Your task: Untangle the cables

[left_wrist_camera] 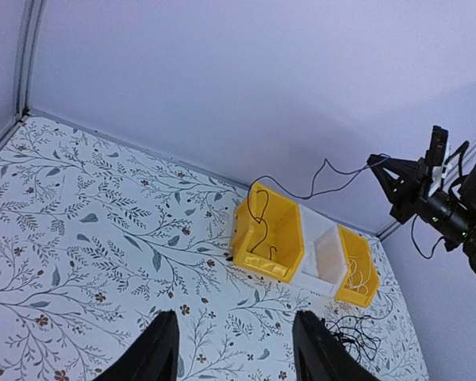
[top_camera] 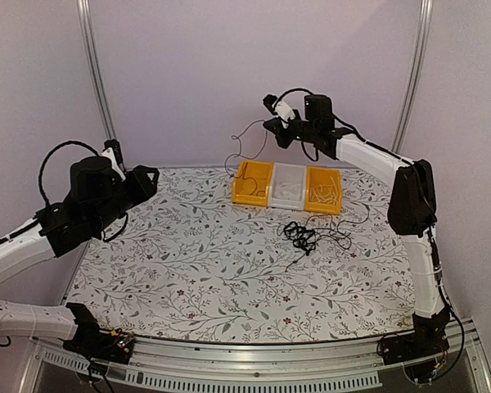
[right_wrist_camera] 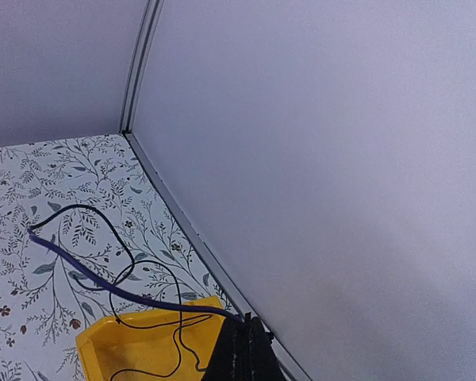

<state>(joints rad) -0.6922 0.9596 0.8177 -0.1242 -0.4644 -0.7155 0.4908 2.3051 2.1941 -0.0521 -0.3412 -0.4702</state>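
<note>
**Top view.** A knotted clump of thin black cables [top_camera: 303, 236] lay on the floral-patterned desk [top_camera: 188, 262], at about 3 o'clock from its centre. Just behind it, at 1 o'clock, stood a row of three plastic bins: first yellow bin [top_camera: 252, 182], white bin [top_camera: 288, 187], second yellow bin [top_camera: 323, 190].
- The right tool [top_camera: 272, 124] was raised high beyond the bins, pinching one thin black strand [top_camera: 233, 139] that trailed down toward the first yellow bin.
- Judgement: it was held high so the strand's free length hangs clear of the clump and can drop into that bin.
- The left tool [top_camera: 150, 176] hovered at 9 o'clock, well apart from the cables and carrying nothing. It probably stood back to leave the right arm room.

**Left wrist view.** The left tool [left_wrist_camera: 234, 353] was spread wide, with nothing between its fingers [left_wrist_camera: 155, 353].
- The thin black strand [left_wrist_camera: 317, 186] ran from the right tool [left_wrist_camera: 378, 163] at 3 o'clock down into the first yellow bin [left_wrist_camera: 282, 262].
- The clump [left_wrist_camera: 353, 333] sat at 5 o'clock.

**Right wrist view.** The right tool [right_wrist_camera: 242, 349] was closed tight on the thin black strand [right_wrist_camera: 103, 278], which ran out toward 9 o'clock.
- A thinner loop fell into the first yellow bin [right_wrist_camera: 127, 349] directly below.
- I could not tell whether this was one cable or two.
</note>
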